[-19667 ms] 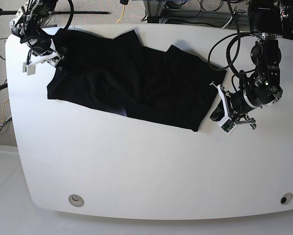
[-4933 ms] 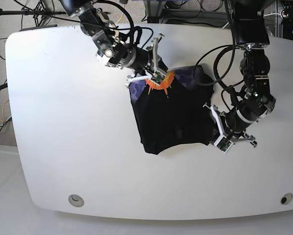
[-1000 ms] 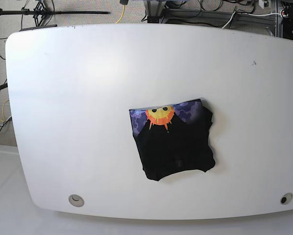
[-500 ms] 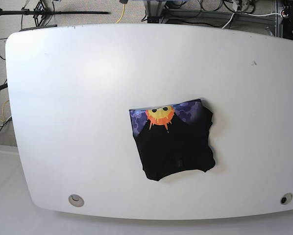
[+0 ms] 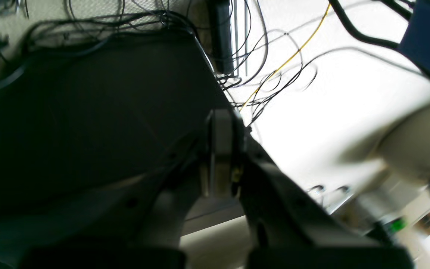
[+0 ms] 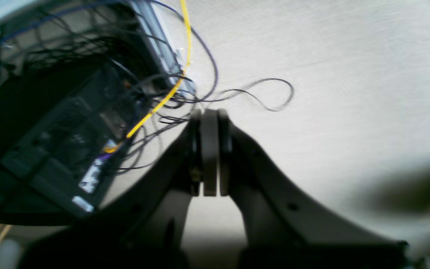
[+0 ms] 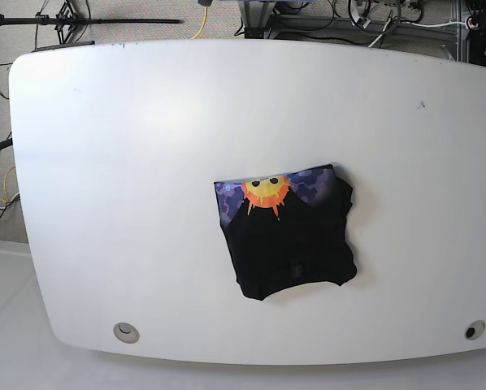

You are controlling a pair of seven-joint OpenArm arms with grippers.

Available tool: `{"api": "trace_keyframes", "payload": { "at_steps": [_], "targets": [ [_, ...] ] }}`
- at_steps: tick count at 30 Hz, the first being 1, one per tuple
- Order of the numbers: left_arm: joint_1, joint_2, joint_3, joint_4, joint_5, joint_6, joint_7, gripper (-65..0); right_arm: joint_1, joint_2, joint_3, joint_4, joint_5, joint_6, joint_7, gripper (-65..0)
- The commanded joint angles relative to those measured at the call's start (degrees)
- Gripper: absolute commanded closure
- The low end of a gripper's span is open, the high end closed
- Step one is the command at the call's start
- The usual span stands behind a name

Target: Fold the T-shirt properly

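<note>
One T-shirt [image 7: 290, 240] is seen in the base view, lying folded into a compact, roughly square bundle right of centre in the lower half of the frame. One white table [image 7: 129, 179] is shown beneath it. Along the upper edge of the bundle a purple camouflage strip is exposed, with one orange-yellow sun face [image 7: 265, 192] near its middle; the rest of the bundle is plain black. Two round holes are counted in the table, one at the lower left [image 7: 126, 331] and one at the lower right [image 7: 473, 330].

No arm is seen in the base view. The left gripper [image 5: 220, 153] is shown in the left wrist view with its jaws pressed together and nothing between them. The right gripper [image 6: 209, 153] is shown in the right wrist view likewise clenched and empty. Both grippers are pointed at floor and loose cables [image 6: 185, 93], including one yellow cable in each wrist view.
</note>
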Motion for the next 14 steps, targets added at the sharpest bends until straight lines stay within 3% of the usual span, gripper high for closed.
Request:
{"api": "trace_keyframes", "payload": {
  "at_steps": [1, 10, 14],
  "targets": [
    [-1.46, -0.37, 1.04, -1.38, 2.3, -0.36, -0.01, 0.0, 0.43, 0.68, 0.12, -1.67, -0.31, 0.17, 0.21, 0.0],
    [-5.59, -0.37, 4.73, -7.27, 7.49, -0.36, -0.09, 0.0, 2.45, 1.38, 0.12, -7.47, -0.39, 0.17, 0.21, 0.0],
    [-6.2, -0.37, 6.75, -9.03, 7.93, 1.97, -0.09, 0.0, 2.54, 1.64, 0.12, -7.56, -0.39, 0.17, 0.21, 0.0]
  ]
}}
